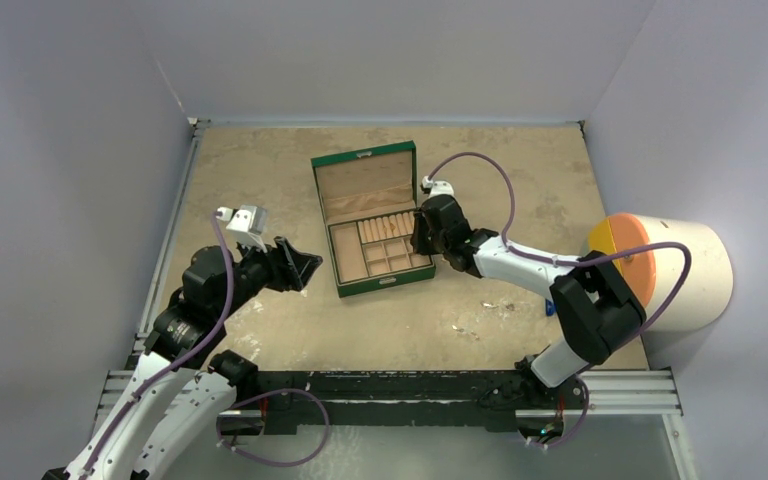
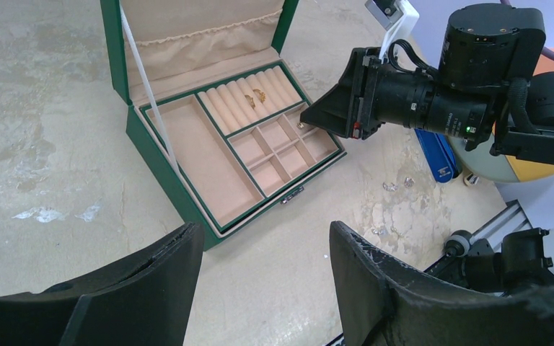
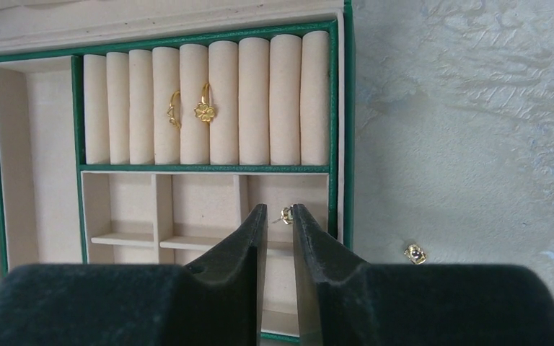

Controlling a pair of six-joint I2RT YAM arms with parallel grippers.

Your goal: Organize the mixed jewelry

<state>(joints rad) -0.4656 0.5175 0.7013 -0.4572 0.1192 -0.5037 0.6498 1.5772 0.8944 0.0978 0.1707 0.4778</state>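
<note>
Over the small square compartments of the green box (image 1: pixel 365 188): right fingers (image 3: pixel 260 229), drawn close, only a narrow slit between. At the very tip of that slit, a tiny gold stud (image 3: pixel 286 214), close against one inner face. Cannot tell whether pinched there or lying in the compartment underneath. From the left wrist, same stud as a gold speck at the black tips, above the corner compartment nearest the right arm.

Box open on the desk (image 1: pixel 260 170), lid tipped back, beige lining throughout. Behind the small compartments, a row of ring rolls with two gold rings (image 3: pixel 204 108) tucked side by side between neighbouring rolls, one with a flower face. Alongside, a long compartment.

Outside the box, on the desk just beyond its right wall in the right wrist view, a loose stud (image 3: pixel 415 253). Further toward the right arm's base, several silvery pieces (image 2: pixel 397 185) scattered near a blue clip-like tool (image 2: pixel 436 157); too small to tell apart.

Off to the box's left, left fingers (image 2: pixel 375 281) spread wide, holding nothing, raised off the desk and well apart from the box. At the desk's right edge, an orange-faced white cylinder (image 1: pixel 665 270).
</note>
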